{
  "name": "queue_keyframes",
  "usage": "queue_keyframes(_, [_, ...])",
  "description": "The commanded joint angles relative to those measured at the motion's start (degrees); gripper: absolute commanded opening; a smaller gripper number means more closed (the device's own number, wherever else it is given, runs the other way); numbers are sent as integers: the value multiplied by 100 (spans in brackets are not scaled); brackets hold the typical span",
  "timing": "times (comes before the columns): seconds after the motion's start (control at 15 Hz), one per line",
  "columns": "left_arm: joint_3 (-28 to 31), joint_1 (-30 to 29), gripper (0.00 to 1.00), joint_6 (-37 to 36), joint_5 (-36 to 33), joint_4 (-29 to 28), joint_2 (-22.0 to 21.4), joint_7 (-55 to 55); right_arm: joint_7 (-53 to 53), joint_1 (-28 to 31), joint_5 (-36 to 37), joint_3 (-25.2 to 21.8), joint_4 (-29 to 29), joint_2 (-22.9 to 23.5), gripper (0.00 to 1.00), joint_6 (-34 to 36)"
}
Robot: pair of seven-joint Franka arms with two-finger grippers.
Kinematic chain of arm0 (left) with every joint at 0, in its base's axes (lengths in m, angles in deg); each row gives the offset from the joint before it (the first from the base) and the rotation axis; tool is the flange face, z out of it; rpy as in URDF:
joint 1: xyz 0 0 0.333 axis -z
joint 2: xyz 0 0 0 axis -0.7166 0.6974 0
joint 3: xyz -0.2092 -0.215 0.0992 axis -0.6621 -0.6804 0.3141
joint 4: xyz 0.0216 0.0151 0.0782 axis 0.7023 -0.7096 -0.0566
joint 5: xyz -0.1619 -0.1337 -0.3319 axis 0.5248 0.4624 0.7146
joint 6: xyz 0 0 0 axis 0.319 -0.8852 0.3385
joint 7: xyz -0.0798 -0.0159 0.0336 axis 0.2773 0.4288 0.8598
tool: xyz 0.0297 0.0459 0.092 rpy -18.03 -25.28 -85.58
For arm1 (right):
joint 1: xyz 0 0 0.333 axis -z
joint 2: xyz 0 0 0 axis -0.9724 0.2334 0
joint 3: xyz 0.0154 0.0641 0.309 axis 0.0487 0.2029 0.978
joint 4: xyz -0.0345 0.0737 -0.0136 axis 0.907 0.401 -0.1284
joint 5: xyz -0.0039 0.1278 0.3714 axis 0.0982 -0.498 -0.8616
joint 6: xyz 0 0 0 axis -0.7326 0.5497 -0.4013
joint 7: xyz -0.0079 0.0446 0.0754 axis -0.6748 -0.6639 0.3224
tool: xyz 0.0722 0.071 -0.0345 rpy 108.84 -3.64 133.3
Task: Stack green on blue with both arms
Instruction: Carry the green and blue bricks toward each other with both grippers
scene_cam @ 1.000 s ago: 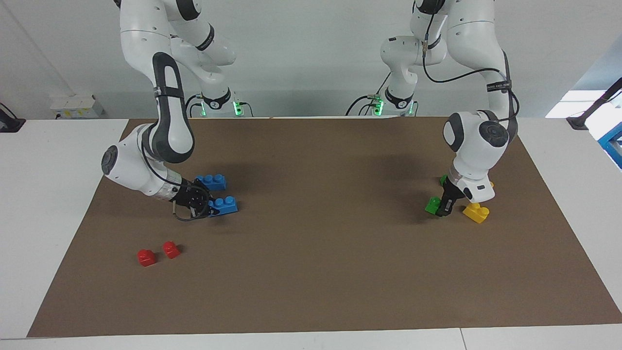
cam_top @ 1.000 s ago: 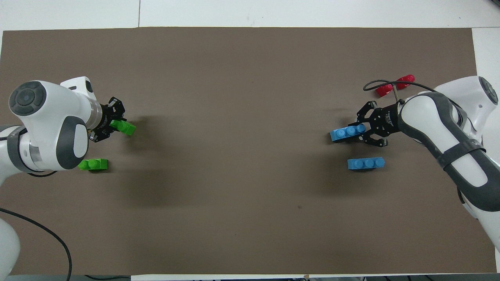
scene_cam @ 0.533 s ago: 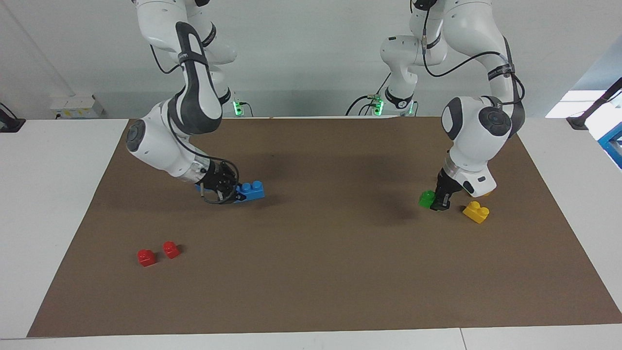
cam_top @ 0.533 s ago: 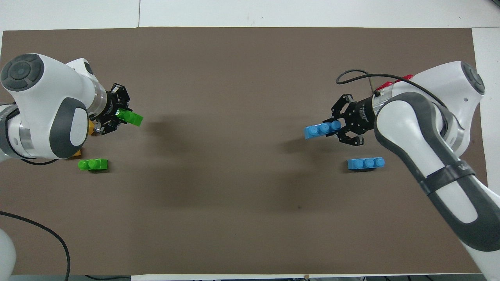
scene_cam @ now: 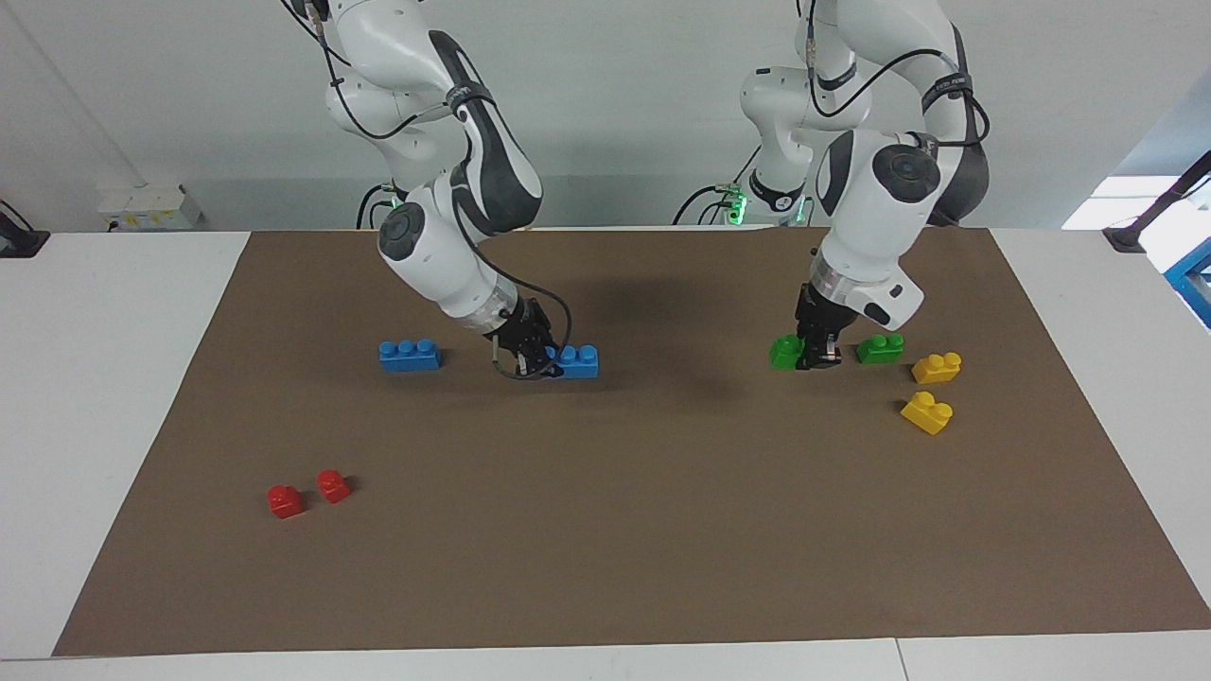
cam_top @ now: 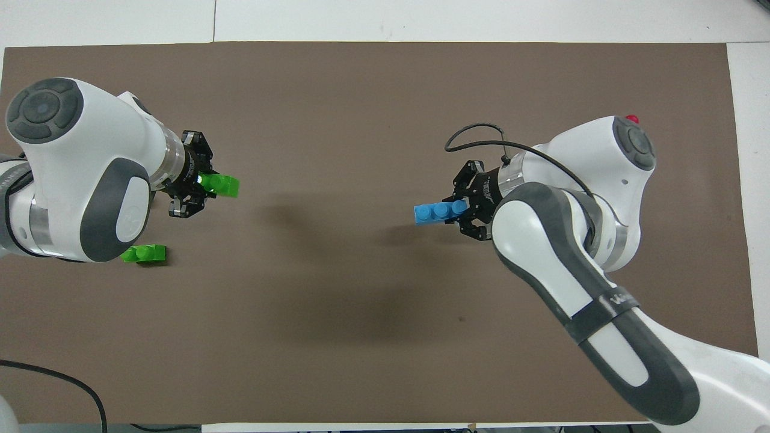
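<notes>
Blue three-stud brick (scene_cam: 577,361), seemingly smooth plastic

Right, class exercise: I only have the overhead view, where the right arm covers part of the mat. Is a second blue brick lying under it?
Observer: Yes, a second blue brick lies on the mat, toward the end of the right arm.
Operator: And under the left arm?
Observer: The left arm hides two yellow bricks, which lie beside the spare green brick.
Operator: Any red ones?
Observer: Two red bricks sit side by side, farther from the robots than that blue one.
</notes>
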Motion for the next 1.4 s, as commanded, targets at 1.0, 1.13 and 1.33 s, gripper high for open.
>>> queue_keyframes(1.0, [52,2014,0,1063,-67,-488,152,-2563,1083,-943,-1729,18,-760,343,0,-1500])
queue_keyframes(1.13, [52,2068,0,1212,-75,-628,188,-2608,1127,-1012,-1729,18,-768,431,0,-1596])
queue_keyframes(1.33, [52,2112,0,1282,-84,-698,214,-2617,1127,-1039,-1729,18,-768,475,0,-1641])
